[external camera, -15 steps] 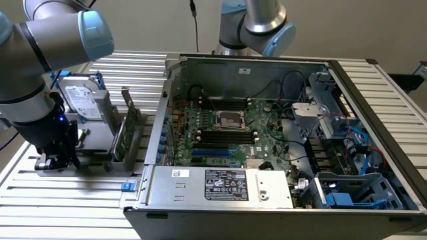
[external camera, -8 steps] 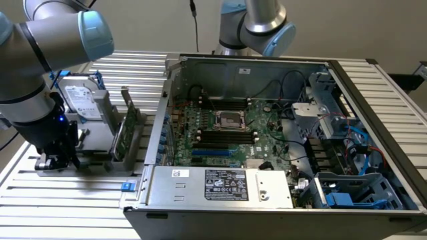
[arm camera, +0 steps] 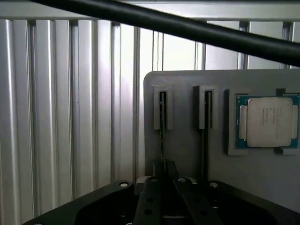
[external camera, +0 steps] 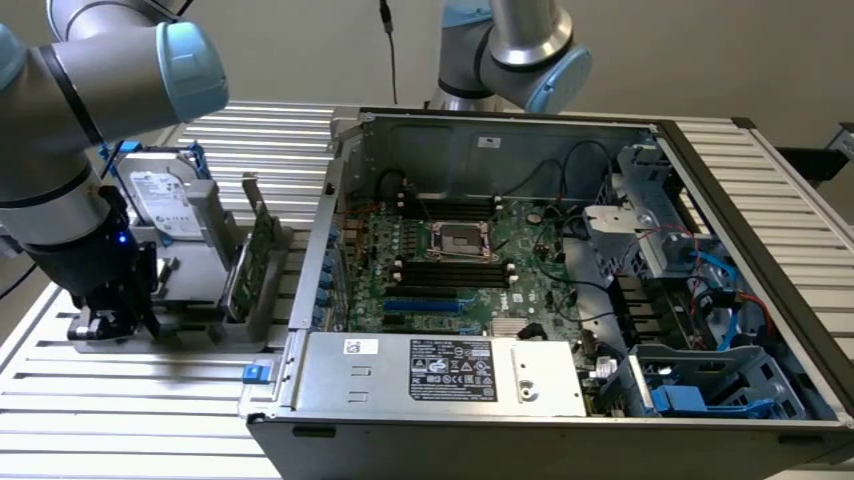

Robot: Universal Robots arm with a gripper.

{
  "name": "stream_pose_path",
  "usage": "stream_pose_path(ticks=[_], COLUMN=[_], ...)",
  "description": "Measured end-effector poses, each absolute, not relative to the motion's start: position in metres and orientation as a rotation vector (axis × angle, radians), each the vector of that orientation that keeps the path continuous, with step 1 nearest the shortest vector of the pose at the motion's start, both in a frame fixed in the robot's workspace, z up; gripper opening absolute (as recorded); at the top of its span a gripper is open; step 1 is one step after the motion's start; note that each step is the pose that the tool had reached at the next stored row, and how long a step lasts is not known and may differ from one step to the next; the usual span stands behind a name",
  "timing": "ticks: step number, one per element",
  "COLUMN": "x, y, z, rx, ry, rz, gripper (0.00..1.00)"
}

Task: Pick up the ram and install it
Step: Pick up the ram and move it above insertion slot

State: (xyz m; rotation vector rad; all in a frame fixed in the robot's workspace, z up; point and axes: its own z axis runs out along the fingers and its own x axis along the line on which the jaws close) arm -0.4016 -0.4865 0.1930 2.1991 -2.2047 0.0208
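Fingers [arm camera: 170, 171] are close together, and they pinch the thin edge of the ram [arm camera: 161, 138]. The ram stands on its edge in a slot of the grey holder [arm camera: 187, 154]. It runs straight out from between the fingers to the far end of its slot. A second thin stick [arm camera: 205, 140] stands in its own slot just beside the fingers, not touching them. Past that stick, farther from the fingers, a square silver chip [arm camera: 268, 123] lies flat in a pocket of the holder. On the other side of the fingers is the ribbed metal worktop [arm camera: 70, 122]. A black cable [arm camera: 197, 29] hangs across, away from the fingers.

In the exterior view the robot arm [external camera: 74, 190] reaches down to the holder. A hard drive [external camera: 167, 200] and a green card [external camera: 254, 265] stand up in the holder near the fingers. The open computer case [external camera: 534, 125] is well apart from the fingers, toward the exterior view's right. Its green board [external camera: 534, 290] faces up.
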Motion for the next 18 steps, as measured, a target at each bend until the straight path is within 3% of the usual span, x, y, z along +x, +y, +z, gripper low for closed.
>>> stream_pose_path(ticks=[8, 18], x=[-0.402, -0.402], y=[-0.486, -0.487], z=[0.202, 0.243], rx=[2.176, 2.17], ry=[-2.226, -2.232], rz=[0.019, 0.019], gripper=[0.15, 0.15])
